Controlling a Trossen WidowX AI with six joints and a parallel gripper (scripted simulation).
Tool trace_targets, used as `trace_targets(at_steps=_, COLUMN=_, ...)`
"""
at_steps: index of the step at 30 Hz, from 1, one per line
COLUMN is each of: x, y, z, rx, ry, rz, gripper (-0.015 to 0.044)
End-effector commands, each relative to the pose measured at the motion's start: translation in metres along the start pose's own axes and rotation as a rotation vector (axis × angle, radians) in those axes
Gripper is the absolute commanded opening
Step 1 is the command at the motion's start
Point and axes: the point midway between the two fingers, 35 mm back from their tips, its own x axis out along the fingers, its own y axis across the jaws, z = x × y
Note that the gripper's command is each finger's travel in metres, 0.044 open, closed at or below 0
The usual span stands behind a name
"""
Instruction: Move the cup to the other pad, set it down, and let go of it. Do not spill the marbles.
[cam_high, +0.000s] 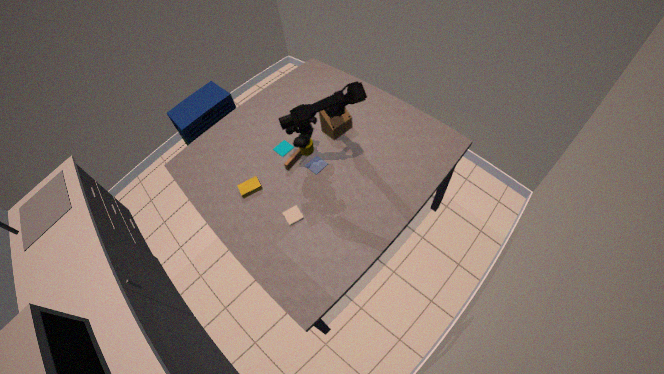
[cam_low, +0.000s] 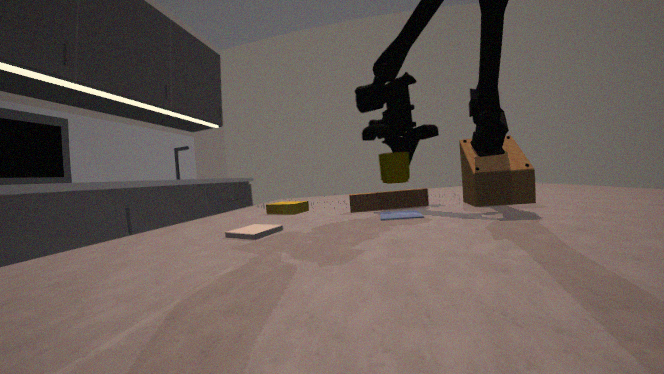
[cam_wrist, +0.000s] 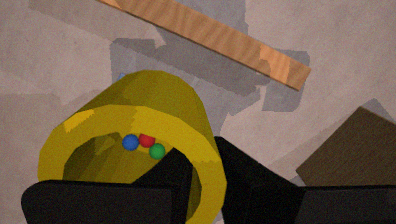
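The yellow cup (cam_high: 307, 148) (cam_low: 395, 168) (cam_wrist: 155, 92) hangs above the table, roughly upright. My gripper (cam_high: 303, 143) (cam_wrist: 202, 143) is shut on its wall, one finger inside the cup and one outside. A blue marble (cam_wrist: 130, 142), a red marble (cam_wrist: 146, 140) and a green marble (cam_wrist: 157, 151) lie inside the cup. The blue pad (cam_high: 316, 165) (cam_low: 401, 215) lies bare on the table; the cup hides nearly all of it in the wrist view. The cyan pad (cam_high: 283, 148) lies across the wooden bar from the blue pad; it does not show in the exterior view.
A low wooden bar (cam_high: 292, 160) (cam_low: 389, 201) (cam_wrist: 215, 38) stands between the pads, below the cup's height. A yellow block (cam_high: 249, 186) (cam_low: 287, 207) and a pale tile (cam_high: 293, 215) (cam_low: 255, 230) lie farther off. The arm's wooden base (cam_high: 336, 127) (cam_low: 500, 188) (cam_wrist: 355, 150) stands nearby.
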Motion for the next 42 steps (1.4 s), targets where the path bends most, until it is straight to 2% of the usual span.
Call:
trace_targets(at_steps=1, x=-0.001, y=-0.001, z=0.01, rx=-0.008, ry=-0.008, rz=0.003, gripper=0.0)
trace_targets(at_steps=42, x=-0.003, y=-0.029, z=0.081, rx=-0.009, ry=-0.012, rz=0.002, gripper=0.0)
